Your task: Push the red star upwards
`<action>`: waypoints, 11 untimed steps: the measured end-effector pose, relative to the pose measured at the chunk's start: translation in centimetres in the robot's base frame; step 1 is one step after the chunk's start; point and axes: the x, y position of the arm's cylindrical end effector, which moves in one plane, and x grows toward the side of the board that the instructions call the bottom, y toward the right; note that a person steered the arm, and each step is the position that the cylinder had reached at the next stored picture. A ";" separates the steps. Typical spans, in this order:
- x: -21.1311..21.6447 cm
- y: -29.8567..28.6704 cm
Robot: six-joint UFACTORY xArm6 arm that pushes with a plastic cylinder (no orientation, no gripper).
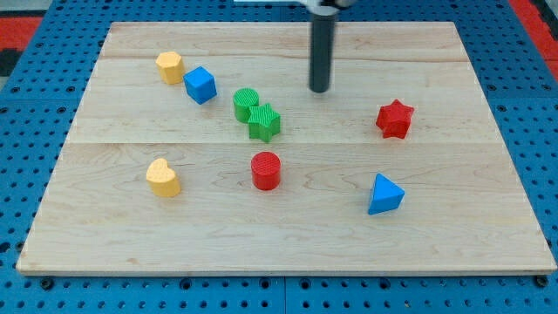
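Observation:
The red star (394, 119) lies on the wooden board (453, 235), right of the middle. My tip (320, 90) is the lower end of a dark rod that comes down from the view's top. It stands to the upper left of the red star, well apart from it, and to the upper right of the green blocks. It touches no block.
A green cylinder (246, 103) and a green star (264, 122) sit touching near the middle. A red cylinder (266, 170) is below them. A blue cube (200, 85) and a yellow block (170, 66) are upper left. A yellow heart (163, 178) is lower left. A blue triangle (384, 194) is lower right.

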 end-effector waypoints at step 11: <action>-7.0 4.8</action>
